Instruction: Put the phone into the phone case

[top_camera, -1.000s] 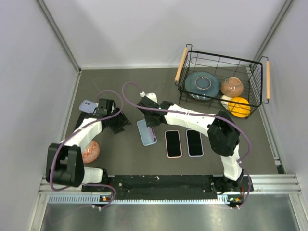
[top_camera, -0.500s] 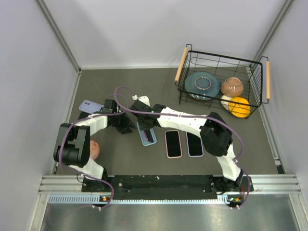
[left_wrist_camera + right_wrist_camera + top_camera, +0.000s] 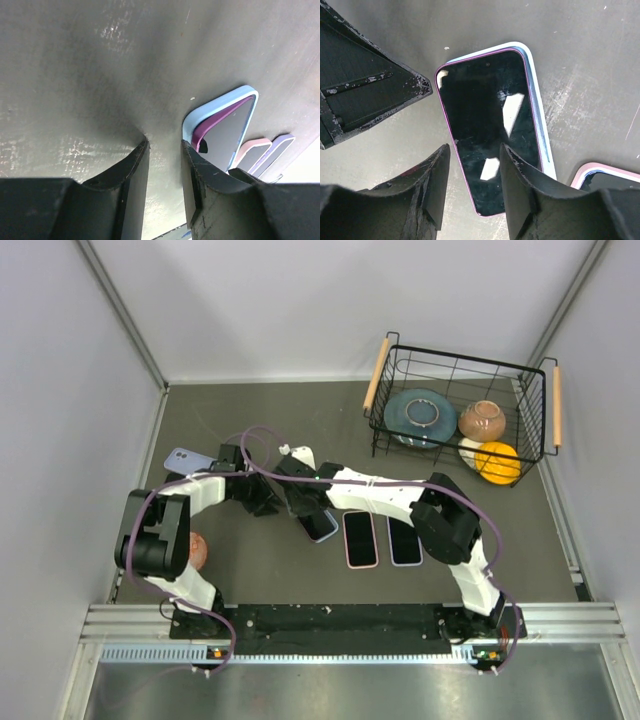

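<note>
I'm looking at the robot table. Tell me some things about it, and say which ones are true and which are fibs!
1. The wire basket has a blue plate in it. True.
2. The right tool is squeezing the phone. False: the tool is open and grips nothing, and the phone lies below it.
3. The phone lies on a light blue case. True.
4. The orange thing sits on the table next to the arms. True.
5. The left tool has nothing between its fingers. True.
</note>
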Controlling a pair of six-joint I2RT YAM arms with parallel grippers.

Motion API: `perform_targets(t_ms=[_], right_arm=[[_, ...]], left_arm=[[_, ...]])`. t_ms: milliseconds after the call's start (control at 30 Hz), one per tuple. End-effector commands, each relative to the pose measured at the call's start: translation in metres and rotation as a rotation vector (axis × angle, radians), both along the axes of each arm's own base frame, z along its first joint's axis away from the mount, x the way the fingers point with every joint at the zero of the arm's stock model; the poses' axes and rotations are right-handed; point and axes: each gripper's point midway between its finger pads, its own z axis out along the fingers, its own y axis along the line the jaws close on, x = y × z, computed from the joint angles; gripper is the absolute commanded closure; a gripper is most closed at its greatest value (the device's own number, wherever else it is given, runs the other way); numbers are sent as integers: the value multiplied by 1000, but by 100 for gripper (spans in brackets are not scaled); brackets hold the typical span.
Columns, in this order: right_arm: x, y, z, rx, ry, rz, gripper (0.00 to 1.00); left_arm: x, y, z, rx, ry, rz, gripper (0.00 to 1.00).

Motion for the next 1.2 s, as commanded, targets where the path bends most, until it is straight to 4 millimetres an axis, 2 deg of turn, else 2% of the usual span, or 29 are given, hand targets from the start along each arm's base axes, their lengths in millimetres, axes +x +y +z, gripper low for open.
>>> perform_targets(t_ms=[0,133,333,533,567,700,800,1033,1167], right_arm=[[7,6,5,14,-46,-18,54],[7,2,2,-3,-51,-10,45],[5,-3,24,9,-75,73,32],[3,-11,30,73,-29,216,10],[-1,-9,28,110,-4,243,1],[4,-16,30,121,-28,300,1],[3,-13,29,116,-35,359,1],[5,-12,15,78,-28,393,1],[6,-11,-1,40,0,413,1]], left_arm=[[1,13,-10,86,19,-1,63],[-1,15,-12,98,29,-9,63],[4,7,7,56,-23,-41,59],[4,10,21,69,-59,-46,51],[3,12,21,81,-56,-45,50],[2,13,25,86,-68,-40,46],[1,9,26,58,-78,-41,46],[-6,10,20,66,-65,-45,45],[-12,8,19,44,-79,-40,44]])
